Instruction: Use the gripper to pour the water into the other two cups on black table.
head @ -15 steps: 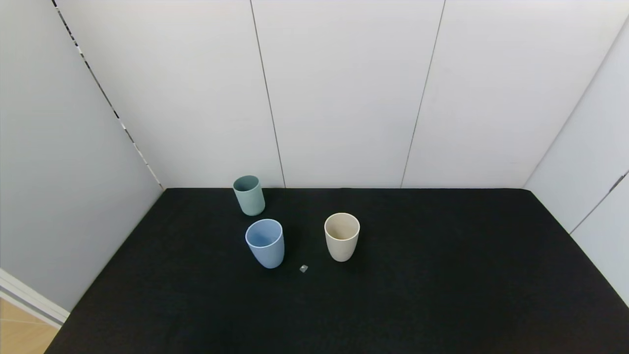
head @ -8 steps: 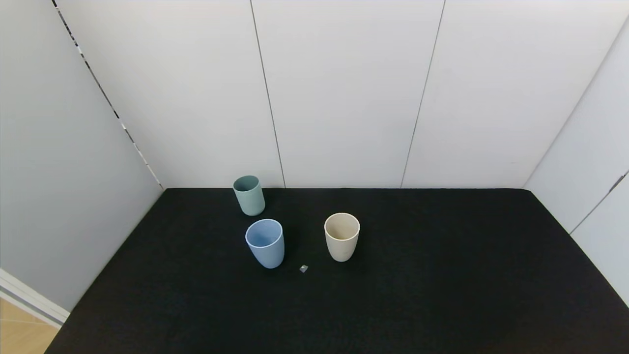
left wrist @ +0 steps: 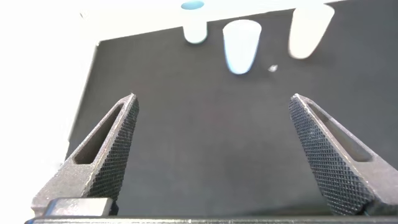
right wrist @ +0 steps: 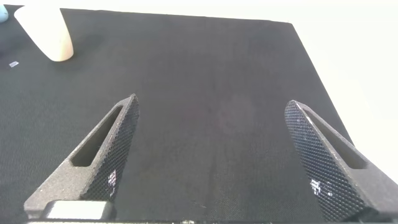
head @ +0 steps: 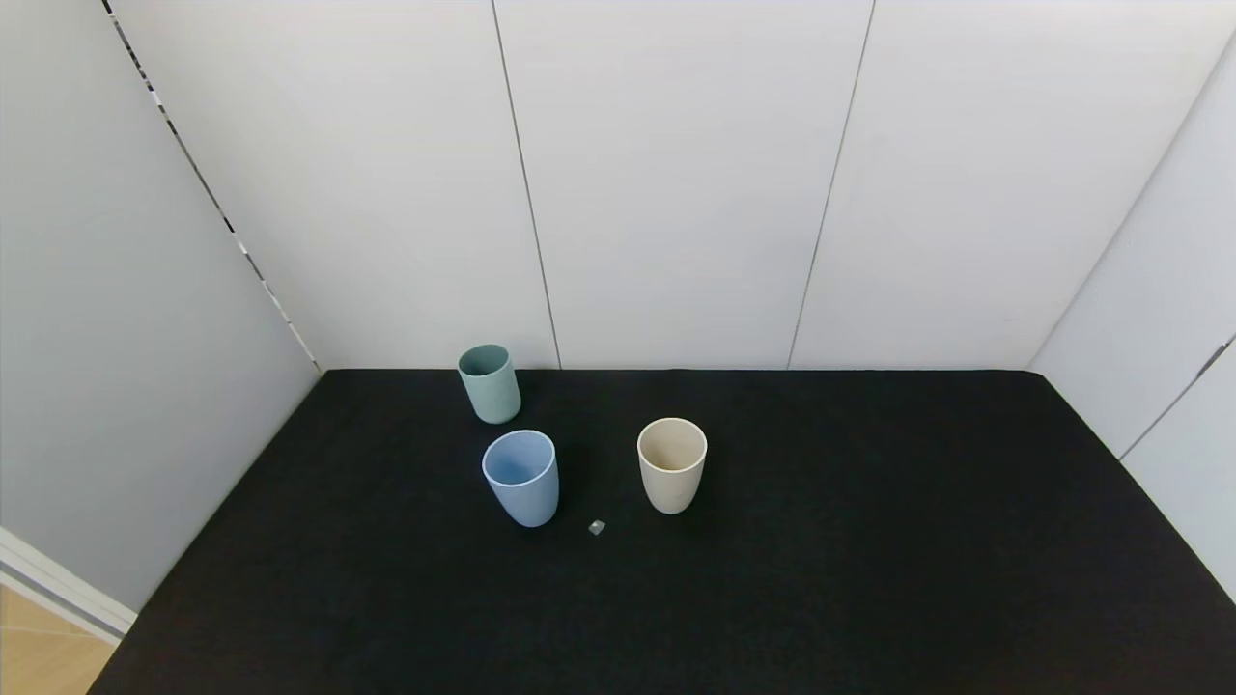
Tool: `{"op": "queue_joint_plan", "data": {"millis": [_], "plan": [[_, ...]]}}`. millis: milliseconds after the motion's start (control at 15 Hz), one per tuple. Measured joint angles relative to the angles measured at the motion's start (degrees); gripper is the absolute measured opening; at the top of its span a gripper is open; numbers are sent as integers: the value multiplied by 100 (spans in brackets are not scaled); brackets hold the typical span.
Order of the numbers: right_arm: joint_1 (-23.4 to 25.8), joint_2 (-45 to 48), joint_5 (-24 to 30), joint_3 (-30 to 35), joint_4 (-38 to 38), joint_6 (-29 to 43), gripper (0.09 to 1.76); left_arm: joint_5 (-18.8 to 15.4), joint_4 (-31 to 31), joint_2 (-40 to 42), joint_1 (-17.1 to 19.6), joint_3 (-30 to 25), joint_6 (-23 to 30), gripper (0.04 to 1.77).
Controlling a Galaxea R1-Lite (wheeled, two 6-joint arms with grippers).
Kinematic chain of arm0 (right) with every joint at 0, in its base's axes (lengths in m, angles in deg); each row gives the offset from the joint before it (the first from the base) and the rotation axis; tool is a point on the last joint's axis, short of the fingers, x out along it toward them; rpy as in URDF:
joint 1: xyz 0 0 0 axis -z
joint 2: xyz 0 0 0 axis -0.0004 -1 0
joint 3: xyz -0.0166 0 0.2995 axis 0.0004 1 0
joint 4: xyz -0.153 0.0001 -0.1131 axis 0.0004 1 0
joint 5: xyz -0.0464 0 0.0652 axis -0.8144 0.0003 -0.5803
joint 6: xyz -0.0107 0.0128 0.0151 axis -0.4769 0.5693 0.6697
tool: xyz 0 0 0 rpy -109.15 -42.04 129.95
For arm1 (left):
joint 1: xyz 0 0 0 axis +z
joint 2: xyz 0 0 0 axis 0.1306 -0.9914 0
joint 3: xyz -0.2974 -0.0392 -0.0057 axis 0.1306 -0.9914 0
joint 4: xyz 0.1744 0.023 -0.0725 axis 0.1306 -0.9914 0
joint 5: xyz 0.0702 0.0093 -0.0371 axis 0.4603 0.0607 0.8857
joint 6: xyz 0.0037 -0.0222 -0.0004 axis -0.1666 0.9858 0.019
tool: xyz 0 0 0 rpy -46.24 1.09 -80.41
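Three upright tumblers stand on the black table (head: 821,579). The teal green cup (head: 490,383) is farthest back, by the wall. In front of it stands the light blue cup (head: 521,477), and the cream-beige cup (head: 672,464) is to its right. Neither arm shows in the head view. My left gripper (left wrist: 212,99) is open over bare tabletop, well short of the cups, with the blue cup (left wrist: 240,45) ahead and nothing between its fingers. My right gripper (right wrist: 211,102) is open too, over bare table, with the beige cup (right wrist: 46,34) far off to one side.
A tiny pale scrap (head: 597,527) lies on the table between the blue and beige cups, slightly nearer to me. White wall panels close the table in at the back and on both sides.
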Motion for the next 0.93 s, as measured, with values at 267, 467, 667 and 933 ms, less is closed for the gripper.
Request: {"op": "queue_joint_plan", "data": {"millis": [267,467,667,933], "plan": [[-2,0,0,0,0,0,171,94,122,169,0,-406,-389,172],[0,0,2,0,2,0,171,89,119,197,0,-449,-410,172],[-2,0,2,0,0,0,171,83,113,202,0,-450,-438,172],[-2,0,0,0,0,0,171,106,117,205,0,-449,-462,172]]}}
